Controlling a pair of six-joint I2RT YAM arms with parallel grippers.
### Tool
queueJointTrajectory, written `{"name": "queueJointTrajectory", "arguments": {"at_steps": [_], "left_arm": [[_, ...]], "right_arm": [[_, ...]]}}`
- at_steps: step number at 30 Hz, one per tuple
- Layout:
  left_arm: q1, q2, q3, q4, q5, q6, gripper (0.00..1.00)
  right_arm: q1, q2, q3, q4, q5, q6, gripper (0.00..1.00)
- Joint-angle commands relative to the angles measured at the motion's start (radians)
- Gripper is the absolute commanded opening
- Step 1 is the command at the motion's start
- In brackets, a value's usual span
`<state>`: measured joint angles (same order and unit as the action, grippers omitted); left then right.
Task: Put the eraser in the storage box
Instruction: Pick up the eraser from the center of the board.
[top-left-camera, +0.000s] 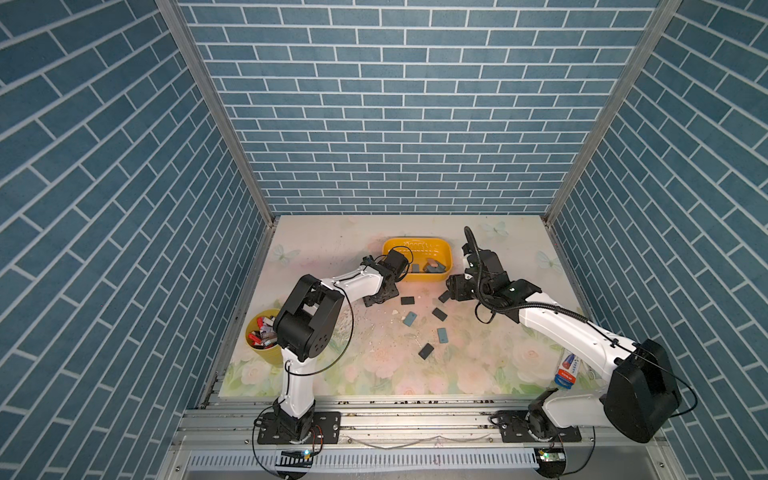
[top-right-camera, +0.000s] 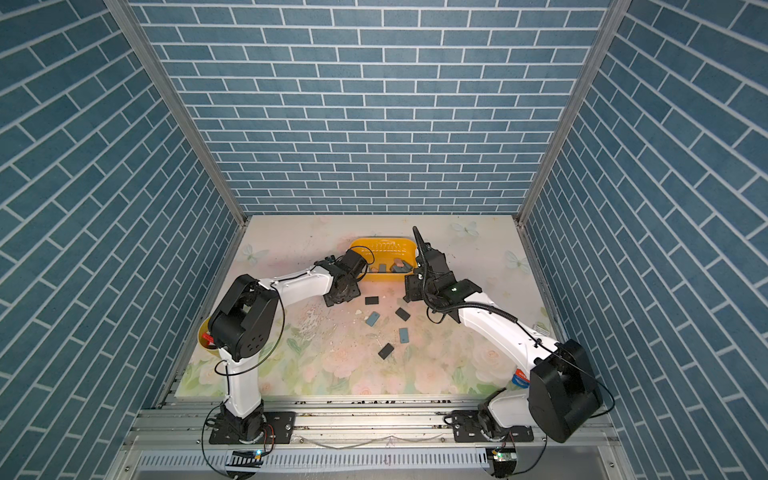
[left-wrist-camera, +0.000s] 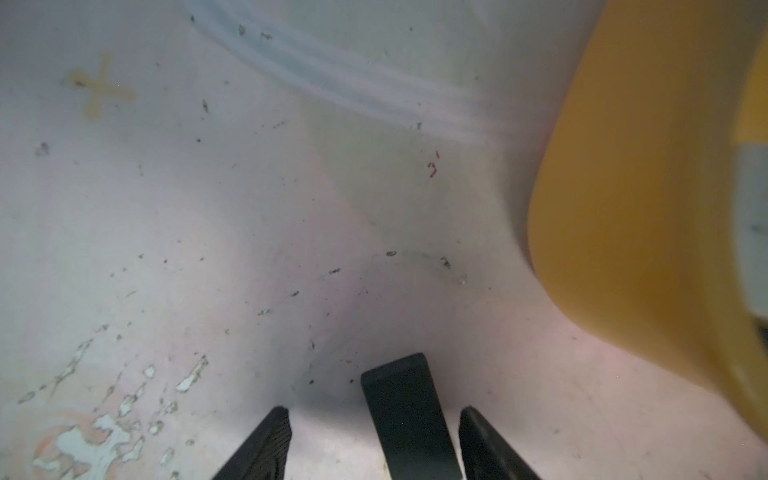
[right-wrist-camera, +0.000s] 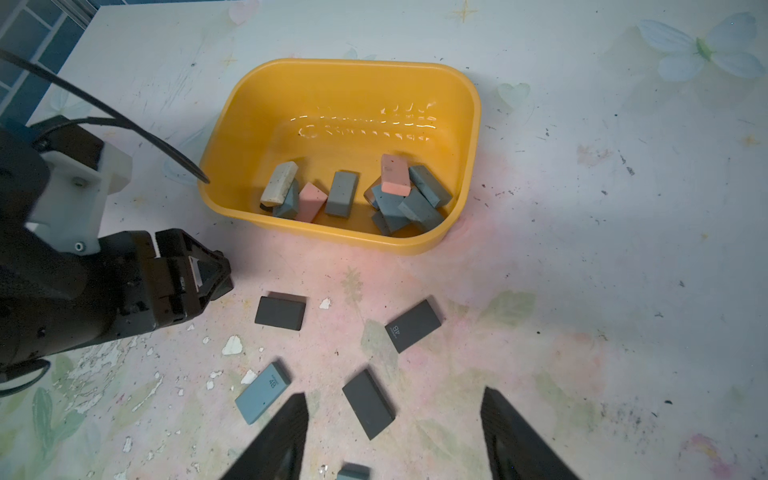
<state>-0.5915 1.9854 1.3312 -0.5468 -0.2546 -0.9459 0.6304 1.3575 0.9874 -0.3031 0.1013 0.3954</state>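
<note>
The yellow storage box (top-left-camera: 417, 240) (top-right-camera: 382, 242) (right-wrist-camera: 353, 99) stands at the back middle of the floral mat, with several grey, pink and white erasers inside. More black and blue erasers lie loose in front of it, among them a black eraser (top-left-camera: 408, 300) and a blue eraser (top-left-camera: 409, 318). My left gripper (left-wrist-camera: 375, 409) (top-left-camera: 372, 300) is low on the mat just left of the box wall (left-wrist-camera: 623, 187). A black eraser (left-wrist-camera: 405, 415) lies between its parted fingers, close to one, with a gap to the other. My right gripper (right-wrist-camera: 395, 392) (top-left-camera: 448, 291) hangs open above another black eraser (right-wrist-camera: 368, 409), gripping nothing.
A round yellow cup of pens (top-left-camera: 262, 338) stands at the left edge beside the left arm's elbow. A white tube with red and blue print (top-left-camera: 566, 370) lies at the right under the right arm. Blue brick walls close in three sides. The mat's print is chipped (right-wrist-camera: 232, 345).
</note>
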Motion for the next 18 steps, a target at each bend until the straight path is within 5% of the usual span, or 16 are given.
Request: {"name": "queueJointTrajectory", "arguments": {"at_steps": [1,18], "left_arm": [[-0.008,0.026,0.015,-0.009,0.012,-0.006,0.63],[-0.016,0.018,-0.044,0.004,0.003,0.021,0.35]], "right_arm": [[0.009,-0.022,-0.006,0.012,0.022,0.029,0.68],[0.009,0.105,0.106,-0.189,0.099,0.082,0.68]]}}
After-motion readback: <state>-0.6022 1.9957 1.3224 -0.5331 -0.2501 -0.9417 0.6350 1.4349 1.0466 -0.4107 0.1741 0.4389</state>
